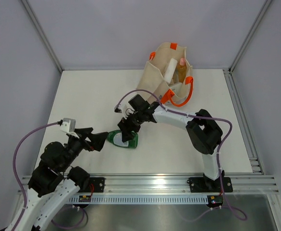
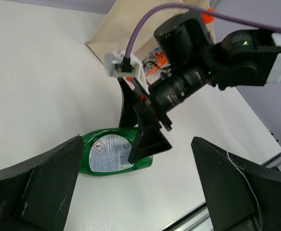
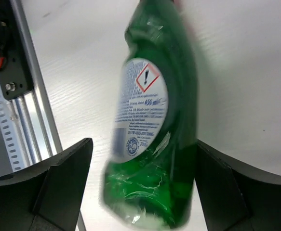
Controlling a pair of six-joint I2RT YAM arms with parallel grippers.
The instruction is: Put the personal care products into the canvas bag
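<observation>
Left gripper (image 1: 101,140): nearest the bases, fingers spread wide, holding nothing. It hovers just beside the neck end of the flat green bottle (image 1: 123,139).

Green bottle: lies flat on the table (image 1: 82,96), label up, near the front rail and well apart from the bag. It looks like the only product left outside.

Right gripper (image 1: 127,131): reaches down over the bottle, jaws apart and straddling the body, one finger on each side. The wrist view shows a clear gap at the left finger (image 3: 58,187). The right finger (image 3: 241,192) sits very close, but the bottle is blurred there, so contact is unclear. Not clamped yet.

Canvas bag (image 1: 157,72): at the far side, mouth facing up, orange handles (image 1: 181,96) flopped toward the arms. A white bottle (image 1: 170,70) and the tan pink-capped bottle (image 1: 181,67) are already inside.

Step in hand: grasp the green bottle.
- Centre the jaws across the narrow flat faces near the label, not the tapered neck.
- Go low enough to catch the body, then close firmly; smooth plastic probably slips.
- Keep the left arm clear.
- Lift straight before swinging, and clear the handles on entry.
</observation>
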